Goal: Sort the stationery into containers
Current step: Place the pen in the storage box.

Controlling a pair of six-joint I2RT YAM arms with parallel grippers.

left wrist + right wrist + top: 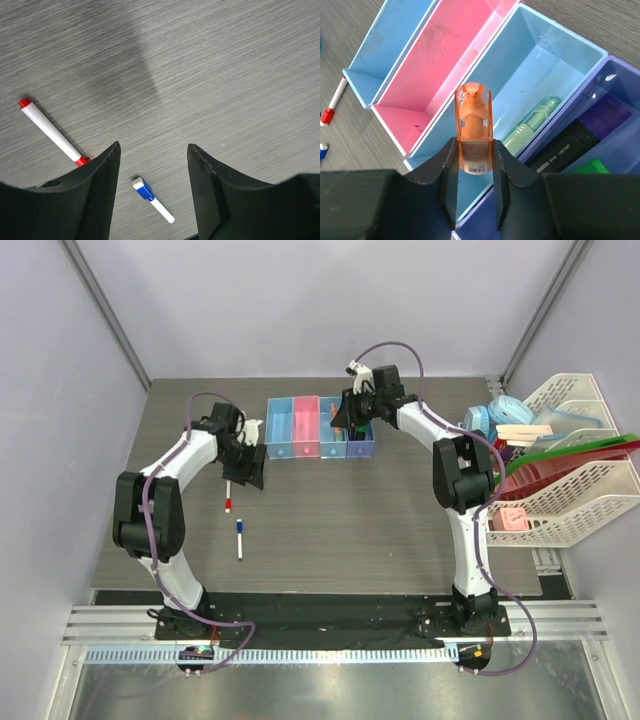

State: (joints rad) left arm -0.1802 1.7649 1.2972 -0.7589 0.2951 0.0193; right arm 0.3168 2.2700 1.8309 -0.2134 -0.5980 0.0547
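Grey wood-grain table (400,525), evenly lit. Hemmed on far, left and right edges by pale lilac walls (300,300), with metal posts (108,315) at both far corners. White mesh racks (590,510) at the right edge; aluminium rail (330,618) along the near edge.

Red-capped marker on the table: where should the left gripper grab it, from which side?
Grip the red-capped marker mid-barrel, on the white part, coming straight down with the jaws across its length. It lies flat on the table with both long sides free; the blue-capped marker is well apart. The left gripper is open beside it.
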